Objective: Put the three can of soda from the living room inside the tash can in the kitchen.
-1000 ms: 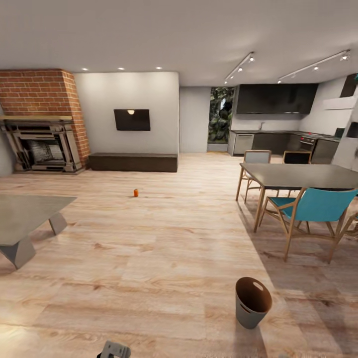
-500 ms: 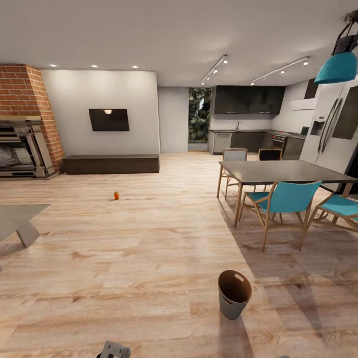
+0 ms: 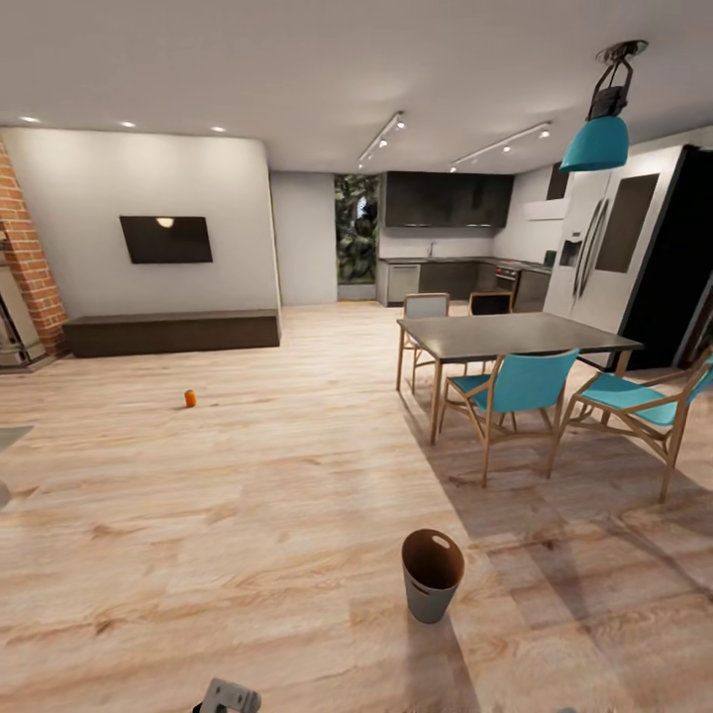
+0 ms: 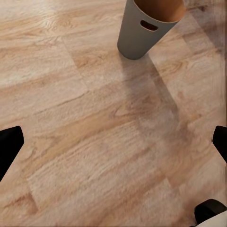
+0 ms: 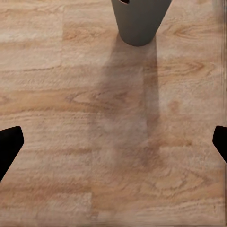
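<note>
Left wrist view shows the left gripper (image 4: 113, 142) with its dark fingertips (image 4: 9, 144) spread wide and nothing between them; the right gripper (image 5: 113, 142) is likewise spread and empty. Just ahead of both stands the round grey bin with a brown inside (image 3: 432, 574) on the light wood plank floor (image 3: 248, 515). Far beyond, a small orange-red soda can (image 3: 189, 398) sits alone. Driving forward could knock the bin over.
</note>
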